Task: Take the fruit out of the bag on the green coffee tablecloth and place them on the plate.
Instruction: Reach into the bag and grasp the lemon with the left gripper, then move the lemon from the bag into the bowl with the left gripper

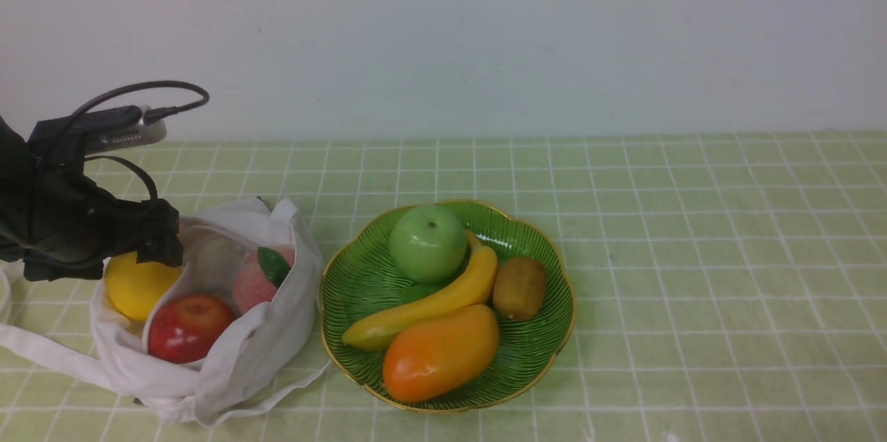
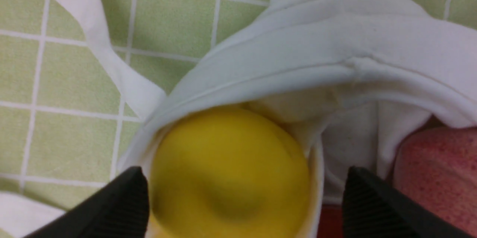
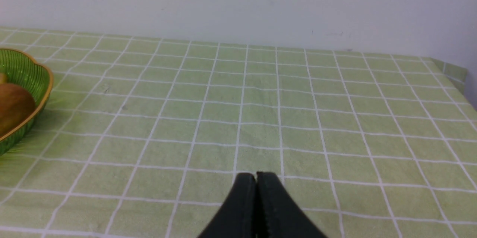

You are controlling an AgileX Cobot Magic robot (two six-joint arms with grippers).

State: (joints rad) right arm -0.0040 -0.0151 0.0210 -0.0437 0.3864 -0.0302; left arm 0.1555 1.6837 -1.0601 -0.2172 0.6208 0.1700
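The lemon (image 2: 229, 172) sits in the bag (image 1: 229, 366), at its left side. It is judged rigid, smooth and rounded, so it should be gripped across the widest girth, clear of cloth folds. The left gripper (image 2: 245, 182) straddles it, jaws apart. The right gripper (image 3: 256, 180) is closed and empty.

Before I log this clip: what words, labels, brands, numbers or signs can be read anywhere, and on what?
None: no view shows readable text.
The bag is plain white cloth; the lemon, red apple, peach, plate and green coffee tablecloth bear no print, only ribs and grid lines.
The silver housing on the left arm is too small to show any marking.
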